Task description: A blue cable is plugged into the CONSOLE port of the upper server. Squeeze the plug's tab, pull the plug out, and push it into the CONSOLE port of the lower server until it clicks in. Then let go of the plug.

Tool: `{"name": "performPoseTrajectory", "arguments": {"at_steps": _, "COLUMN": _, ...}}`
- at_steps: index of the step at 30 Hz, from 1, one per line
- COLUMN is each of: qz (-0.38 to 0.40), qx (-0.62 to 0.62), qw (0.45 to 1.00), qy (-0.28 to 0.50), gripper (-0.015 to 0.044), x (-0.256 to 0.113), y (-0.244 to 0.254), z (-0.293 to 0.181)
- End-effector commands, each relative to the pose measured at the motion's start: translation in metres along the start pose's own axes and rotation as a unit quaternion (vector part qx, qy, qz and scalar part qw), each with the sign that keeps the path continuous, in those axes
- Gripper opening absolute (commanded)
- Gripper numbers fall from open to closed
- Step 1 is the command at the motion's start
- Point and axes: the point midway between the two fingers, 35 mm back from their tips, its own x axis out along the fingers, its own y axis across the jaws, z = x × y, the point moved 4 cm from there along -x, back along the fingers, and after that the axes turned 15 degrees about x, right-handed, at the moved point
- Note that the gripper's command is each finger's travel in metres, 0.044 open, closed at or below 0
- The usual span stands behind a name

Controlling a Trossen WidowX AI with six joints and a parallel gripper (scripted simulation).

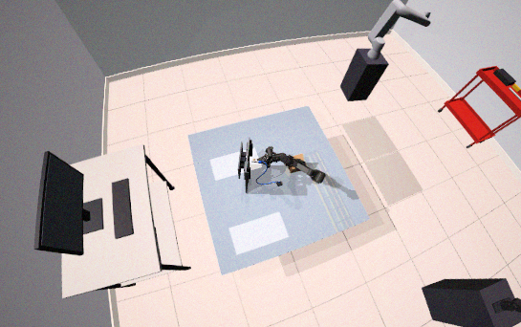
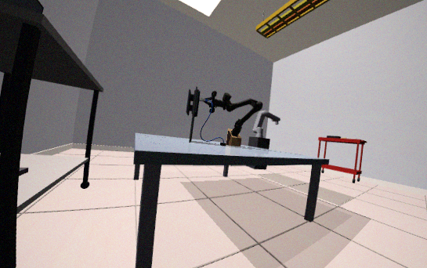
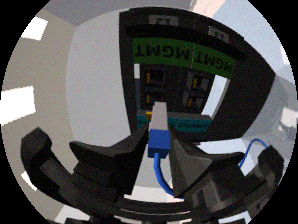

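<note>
Pincer (image 1: pixel 260 161) (image 2: pixel 207 100) (image 3: pixel 157 127) closed on the blue plug (image 3: pixel 159 142), which points toward twelve o'clock in the wrist view, before the port panel (image 3: pixel 175 90), above the desk (image 1: pixel 256 210) (image 2: pixel 226 157).

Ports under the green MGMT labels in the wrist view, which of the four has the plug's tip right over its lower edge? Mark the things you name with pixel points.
The lower-left one (image 3: pixel 153 98); the others stand clear of the plug (image 3: pixel 159 140).

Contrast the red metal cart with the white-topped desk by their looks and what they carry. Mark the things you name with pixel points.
The red metal cart (image 1: pixel 466 122) (image 2: pixel 339 169) is red with two shelves; the white-topped desk (image 1: pixel 127 258) has a pale top. The cart bears a small black item; the desk bears a large black monitor (image 1: pixel 61 203). Both stand on the tiled floor.
</note>
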Motion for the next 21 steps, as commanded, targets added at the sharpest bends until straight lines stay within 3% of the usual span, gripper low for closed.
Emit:
{"name": "performPoseTrajectory", "arguments": {"at_steps": 1, "qz": 0.0, "qx": -0.002, "qw": 1.0, "qy": 0.001, "gripper": 0.0, "x": -0.003, "y": 0.0, "z": -0.001}}
{"name": "performPoseTrajectory", "arguments": {"at_steps": 10, "qz": 0.0, "qx": -0.002, "qw": 1.0, "qy": 0.001, "gripper": 0.0, "x": -0.005, "y": -0.004, "z": 0.001}}
{"name": "performPoseTrajectory", "arguments": {"at_steps": 21, "qz": 0.0, "qx": -0.002, "qw": 1.0, "qy": 0.001, "gripper": 0.0, "x": 0.001, "y": -0.059, "z": 0.018}}
